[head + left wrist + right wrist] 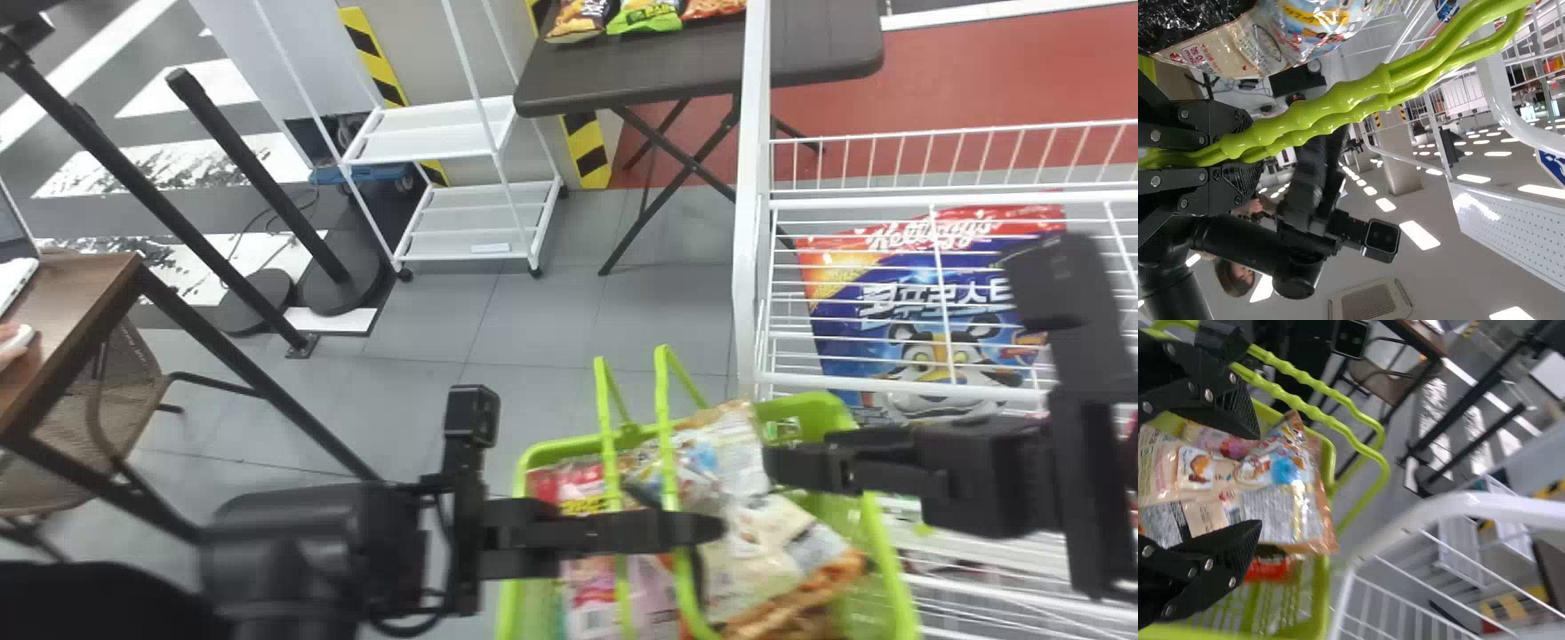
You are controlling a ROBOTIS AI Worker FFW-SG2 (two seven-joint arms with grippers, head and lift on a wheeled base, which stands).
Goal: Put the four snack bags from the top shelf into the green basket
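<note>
Clamping both handles [1358, 93] of green basket [813, 407] with left gripper [702, 531], jaws closed around them. Holding right gripper [775, 467] over basket, jaws spread wide; cannot tell if touching pale snack bag [747, 533] just beyond. Already in basket: pale snack bag, lying on top; also pink snack bag [591, 498] on the side nearer the left arm, and red pack [1271, 568] partly under pale one. Cannot tell full count in pile. To right of basket, white wire rack [751, 178] with cereal bag [916, 293] behind wires. Farther off, bench [640, 71] with snack packets [645, 16] on top.
</note>
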